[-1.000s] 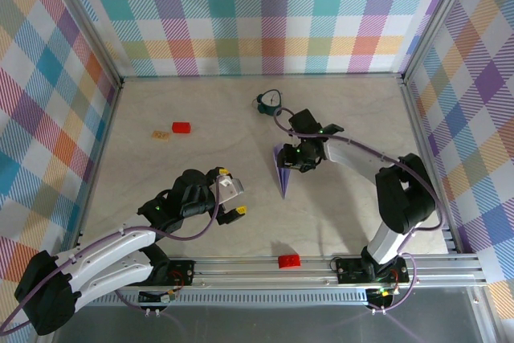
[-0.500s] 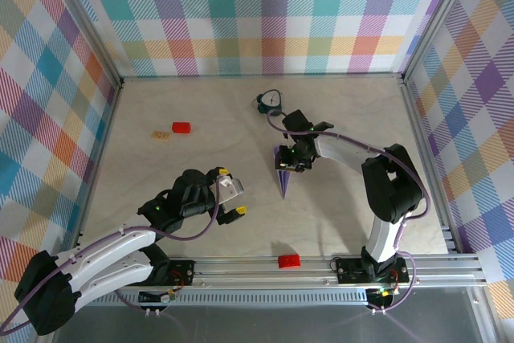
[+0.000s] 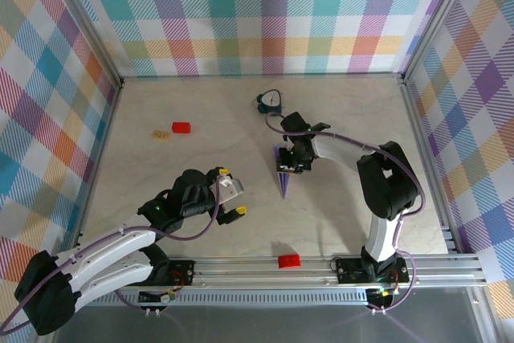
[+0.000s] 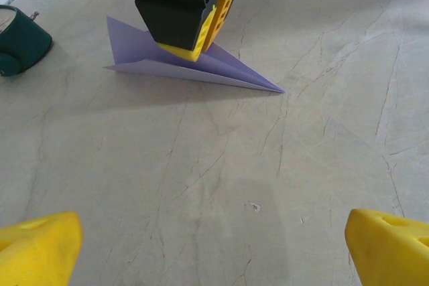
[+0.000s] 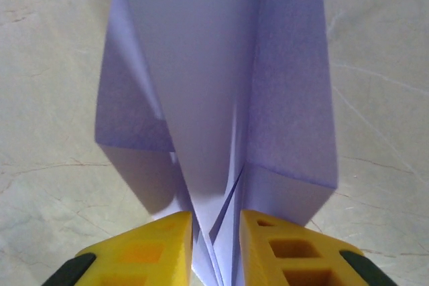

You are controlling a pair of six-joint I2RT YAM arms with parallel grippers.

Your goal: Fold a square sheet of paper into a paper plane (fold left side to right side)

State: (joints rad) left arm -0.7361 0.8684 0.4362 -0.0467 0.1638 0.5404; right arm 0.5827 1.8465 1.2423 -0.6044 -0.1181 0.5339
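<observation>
The paper plane [image 3: 283,184] lies on the table as a narrow pale lavender dart, its tip pointing toward the near edge. My right gripper [image 3: 291,163] sits over its wide rear end. In the right wrist view the yellow fingers [image 5: 161,246] close in from both sides on the plane's [image 5: 208,65] upright centre folds, with the wings spreading out flat beyond; the gripper [image 5: 216,246] is not yet shut on them. My left gripper [image 3: 234,201] hovers open to the plane's near left, with nothing between its fingers. From the left wrist view [image 4: 214,252] the plane [image 4: 228,75] lies ahead under the right gripper [image 4: 191,48].
A dark teal clock-like object [image 3: 271,102] stands just behind the right gripper. One red block [image 3: 181,128] and a small tan piece [image 3: 161,134] lie at the far left; another red block [image 3: 287,260] rests near the front rail. Checked walls enclose three sides.
The right gripper's jaws have narrowed onto the plane's centre folds, and its arm has swung slightly left. The left arm has stayed still.
</observation>
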